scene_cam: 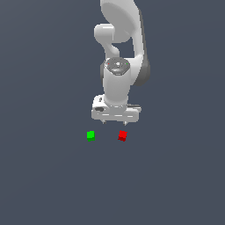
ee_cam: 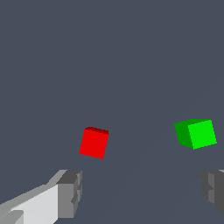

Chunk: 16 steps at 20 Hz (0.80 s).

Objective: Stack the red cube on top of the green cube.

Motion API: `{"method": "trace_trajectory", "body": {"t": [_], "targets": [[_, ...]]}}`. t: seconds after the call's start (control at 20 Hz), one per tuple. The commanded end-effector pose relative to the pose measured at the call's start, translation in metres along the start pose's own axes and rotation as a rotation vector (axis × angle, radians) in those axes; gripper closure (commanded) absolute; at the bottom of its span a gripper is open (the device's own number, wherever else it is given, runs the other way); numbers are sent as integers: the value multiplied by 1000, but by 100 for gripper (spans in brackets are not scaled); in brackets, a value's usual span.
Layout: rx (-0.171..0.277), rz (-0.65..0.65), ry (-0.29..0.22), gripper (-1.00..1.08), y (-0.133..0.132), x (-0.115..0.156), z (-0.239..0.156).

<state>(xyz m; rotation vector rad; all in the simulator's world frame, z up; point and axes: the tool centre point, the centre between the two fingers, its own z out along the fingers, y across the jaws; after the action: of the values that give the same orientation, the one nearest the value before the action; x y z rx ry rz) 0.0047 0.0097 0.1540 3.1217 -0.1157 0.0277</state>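
Your hand [scene_cam: 115, 121] hangs spread wide and empty above the worktop [scene_cam: 44, 176], with the red cube [scene_cam: 122, 136] just below it, slightly toward the exterior view's right. The green cube [scene_cam: 90, 135] sits near the red one, apart from it, on the left. Centre your fingers [ee_cam: 70, 192] over red, match its slight turn, then descend. No containers are in sight.

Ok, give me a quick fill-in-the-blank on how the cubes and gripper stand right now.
1. The gripper holds ____.
2. In the exterior view, the green cube sits to the ____ of the red cube.
3. The two cubes lie ____, not stacked.
4. The gripper's fingers are spread ____.

Missing words: nothing; left; apart; open.
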Motion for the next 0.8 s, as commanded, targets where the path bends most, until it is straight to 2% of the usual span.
{"method": "trace_trajectory", "body": {"t": [0.0, 0.4, 0.75], "targets": [[2, 33, -4, -92, -7, -2, 12], [9, 158, -15, -92, -33, -6, 58], [13, 217, -20, -92, -47, -6, 80]]}}
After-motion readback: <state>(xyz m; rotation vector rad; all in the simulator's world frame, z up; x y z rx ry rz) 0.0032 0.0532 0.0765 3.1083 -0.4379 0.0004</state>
